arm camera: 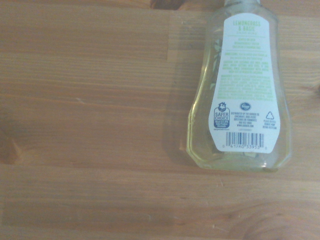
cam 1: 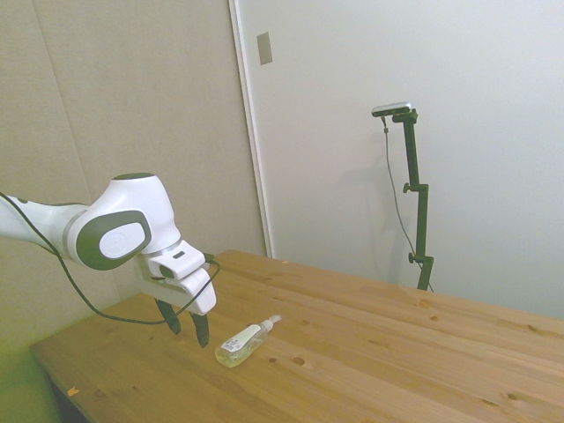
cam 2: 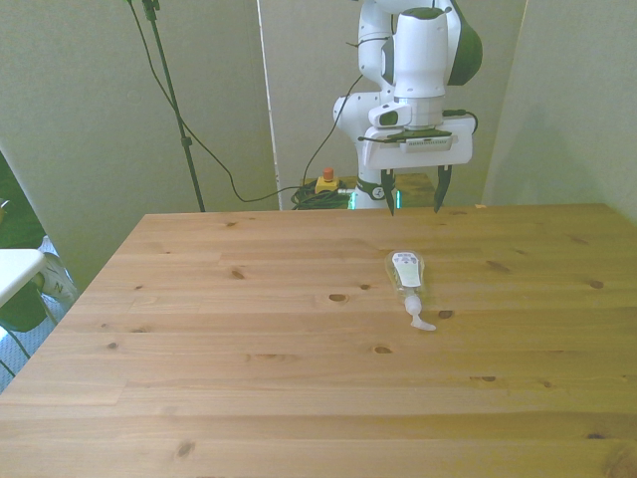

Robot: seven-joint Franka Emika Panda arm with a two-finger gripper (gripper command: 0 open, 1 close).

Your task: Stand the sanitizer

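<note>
The sanitizer (cam 1: 244,343) (cam 2: 408,279) lies flat on its side on the wooden table (cam 2: 249,349), a clear bottle with pale yellowish liquid, label up. Its white pump nozzle (cam 2: 419,319) points toward the table's near edge in the front view. The wrist view shows its labelled body (arm camera: 240,90) with a barcode, lying on the planks. My gripper (cam 1: 188,326) (cam 2: 413,199) hangs open above the table, just behind the bottle's flat base, with nothing between its dark fingers. It does not touch the bottle.
A red-topped button box (cam 2: 325,182) and cables lie by my base behind the table's far edge. Something white (cam 2: 15,269) pokes in at the front view's left edge. Walls stand close behind the table.
</note>
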